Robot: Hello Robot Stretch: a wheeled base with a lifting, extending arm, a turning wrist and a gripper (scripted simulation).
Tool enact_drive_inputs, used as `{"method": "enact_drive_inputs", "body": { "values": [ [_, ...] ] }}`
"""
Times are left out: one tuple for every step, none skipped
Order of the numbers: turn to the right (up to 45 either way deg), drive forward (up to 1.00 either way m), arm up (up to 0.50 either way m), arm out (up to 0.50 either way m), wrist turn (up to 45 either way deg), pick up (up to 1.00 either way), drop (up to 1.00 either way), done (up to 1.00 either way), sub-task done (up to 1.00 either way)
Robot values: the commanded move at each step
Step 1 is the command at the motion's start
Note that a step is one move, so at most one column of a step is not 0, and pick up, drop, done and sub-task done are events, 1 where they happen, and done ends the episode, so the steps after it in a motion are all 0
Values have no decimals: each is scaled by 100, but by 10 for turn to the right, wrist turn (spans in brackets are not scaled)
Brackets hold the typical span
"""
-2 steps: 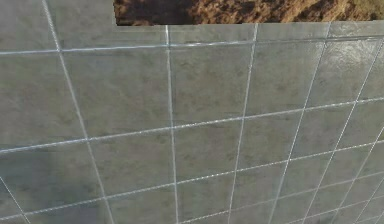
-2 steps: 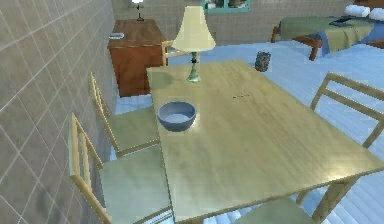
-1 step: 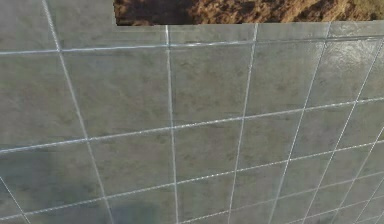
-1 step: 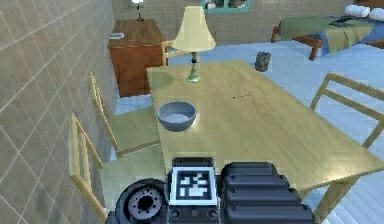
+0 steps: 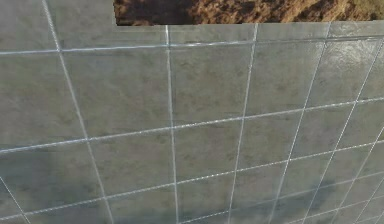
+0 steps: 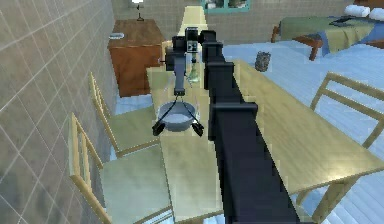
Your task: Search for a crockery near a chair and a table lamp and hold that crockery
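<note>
While a tiled wall looms ahead, I cannot tell whether the fingers hold the table-edge bowl.

A grey tiled wall blocks the way ahead, a near pale wooden chair and a far pale wooden chair crowd the narrow left gap beside the long pale wooden table, whose right half lies bare, with a small dark bin on the floor beyond.

Bright, even light; soft, faint shadows.
</note>
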Motion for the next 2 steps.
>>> {"method": "enact_drive_inputs", "body": {
  "values": [
    [0, 0, 0, 0, 450, 0, 0, 0, 0],
    [0, 0, 0, 0, 450, 0, 0, 0, 0]
  ]
}}
